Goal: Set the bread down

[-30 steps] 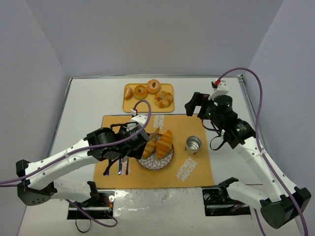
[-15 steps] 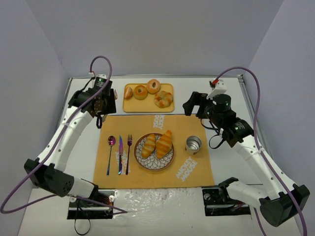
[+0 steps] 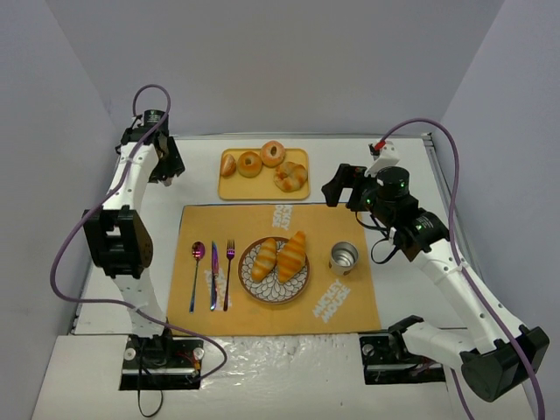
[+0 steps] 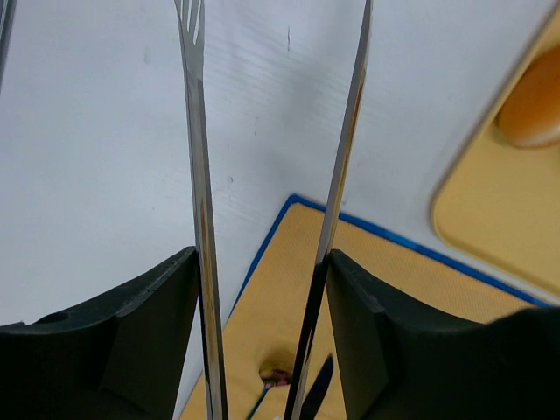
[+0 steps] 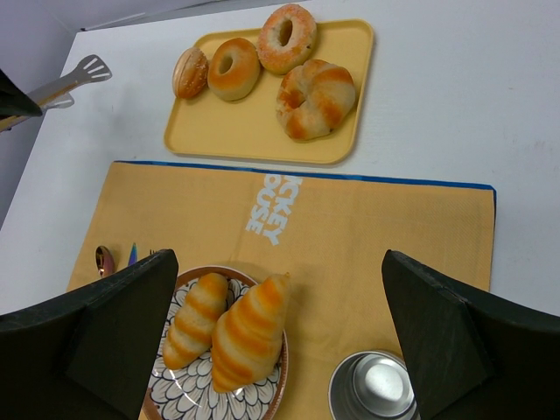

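Plainly striped golden bread [image 5: 249,332]; left gripper [image 4: 262,262] clamps tongs [image 4: 199,175], right gripper [image 5: 278,262] spread apart.

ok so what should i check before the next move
1. Smaller roll and larger roll both on the plate: ok
2. Tongs carrying nothing: ok
3. Left pincer clamped on the tongs: ok
4. Left pincer away from the plate: ok
5. Right pincer open, holding nothing: ok
6. Cup upright beside the plate: ok
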### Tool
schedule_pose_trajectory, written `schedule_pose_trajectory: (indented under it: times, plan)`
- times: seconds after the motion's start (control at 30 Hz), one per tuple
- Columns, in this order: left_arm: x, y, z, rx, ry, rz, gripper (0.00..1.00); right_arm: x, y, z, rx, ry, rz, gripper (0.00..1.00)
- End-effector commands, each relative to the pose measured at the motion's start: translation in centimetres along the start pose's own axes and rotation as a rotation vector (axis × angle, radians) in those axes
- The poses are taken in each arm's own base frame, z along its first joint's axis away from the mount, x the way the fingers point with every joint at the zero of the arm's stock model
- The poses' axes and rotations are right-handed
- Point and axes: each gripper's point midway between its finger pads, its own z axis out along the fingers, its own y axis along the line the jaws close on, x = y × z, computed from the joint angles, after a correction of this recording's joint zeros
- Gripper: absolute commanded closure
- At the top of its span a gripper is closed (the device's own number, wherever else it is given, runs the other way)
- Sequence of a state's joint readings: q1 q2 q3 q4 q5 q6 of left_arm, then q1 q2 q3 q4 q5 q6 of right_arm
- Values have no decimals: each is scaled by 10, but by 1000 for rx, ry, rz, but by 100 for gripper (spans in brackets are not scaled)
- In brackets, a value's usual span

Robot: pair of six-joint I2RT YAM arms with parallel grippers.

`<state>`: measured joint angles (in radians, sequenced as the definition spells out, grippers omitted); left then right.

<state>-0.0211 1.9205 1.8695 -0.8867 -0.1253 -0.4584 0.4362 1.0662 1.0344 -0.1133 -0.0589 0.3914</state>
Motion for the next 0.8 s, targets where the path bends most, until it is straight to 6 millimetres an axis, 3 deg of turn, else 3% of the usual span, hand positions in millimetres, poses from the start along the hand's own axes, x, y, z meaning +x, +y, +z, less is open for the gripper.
schedule_pose_trajectory:
  times: [0.0, 0.3, 0.53, 0.77]
  plan:
    - [-46, 12, 4, 19, -75, -66, 47, -30, 17, -5, -60, -102, -13, 0]
    - [-43, 33, 49, -11, 3, -113, 47, -26, 15, -3, -55, -92, -15, 0]
    - [-22, 45, 82, -38, 92, -110, 45, -23, 15, -2, -57, -83, -11, 0]
    - [2, 51, 108, -66, 163, -114, 35, -21, 14, -1, -56, -78, -12, 0]
